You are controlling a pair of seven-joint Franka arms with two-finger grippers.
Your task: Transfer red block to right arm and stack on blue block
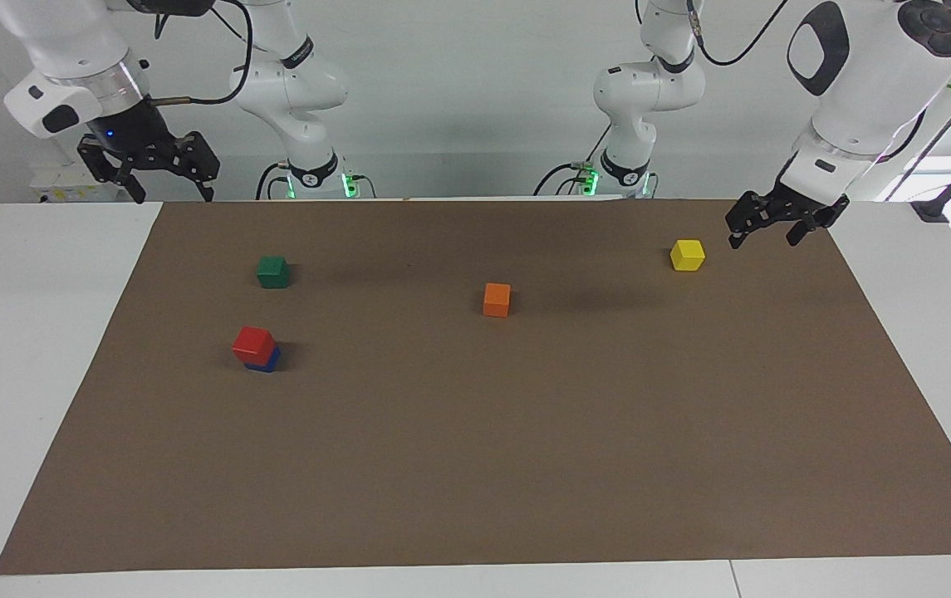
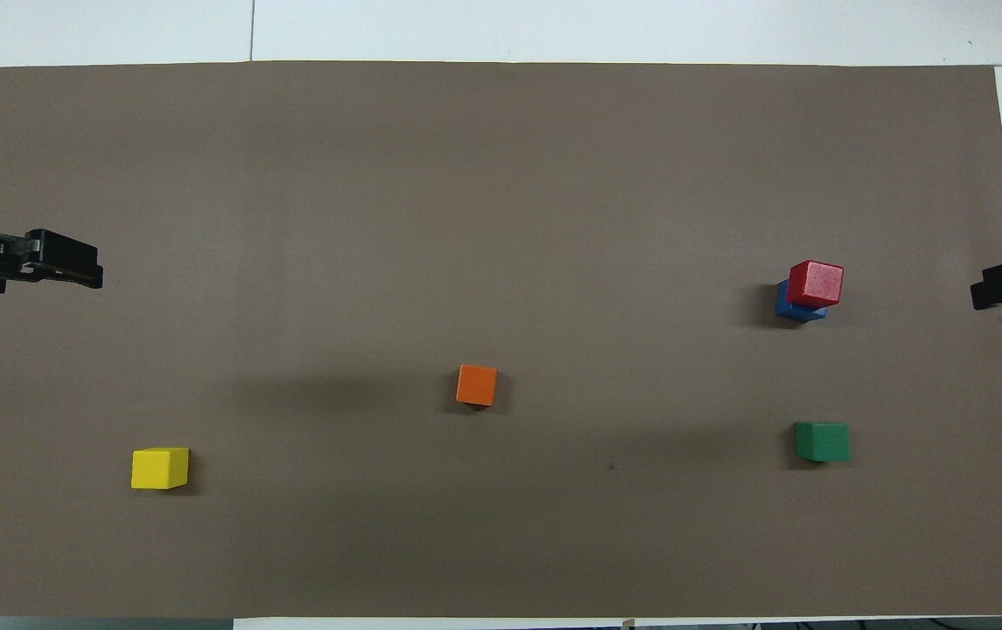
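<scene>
White table (image 1: 43, 349) under brown mat (image 1: 525, 432); plain white wall (image 1: 475, 100); daylight at table's left-arm end.

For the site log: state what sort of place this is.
Probably a robotics lab test bench: two white arms mounted at a white table, a brown mat, and small coloured cubes such as the orange cube.
</scene>
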